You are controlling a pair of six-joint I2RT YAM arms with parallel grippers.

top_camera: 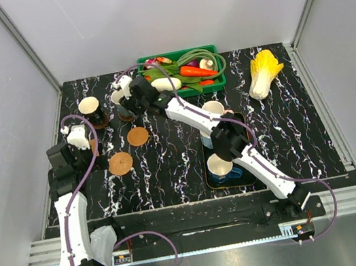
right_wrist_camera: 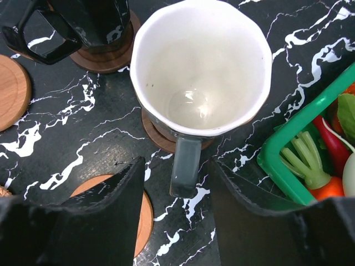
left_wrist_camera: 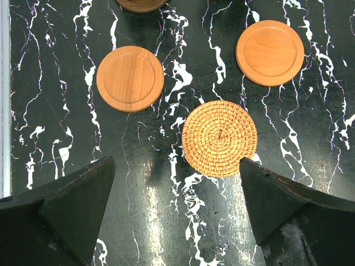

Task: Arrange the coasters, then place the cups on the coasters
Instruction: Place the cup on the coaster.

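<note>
Back left of the table: the right gripper point(right_wrist_camera: 176, 166) has its jaws parted, a finger on each side of the grey mug's handle and not clamped on it. The grey mug point(right_wrist_camera: 202, 72) sits upright on a dark brown coaster point(right_wrist_camera: 158, 137), just beside the green basket point(right_wrist_camera: 277, 145). The black mug point(right_wrist_camera: 94, 22) is upright on a second dark coaster point(right_wrist_camera: 108, 58). The left gripper point(left_wrist_camera: 176, 162) is spread wide, gripping nothing, above the woven coaster point(left_wrist_camera: 219, 138) — two plain wooden coasters point(left_wrist_camera: 130, 78) lie beyond. Three more mugs point(top_camera: 219, 165) stand in the black tray point(top_camera: 216, 183).
</note>
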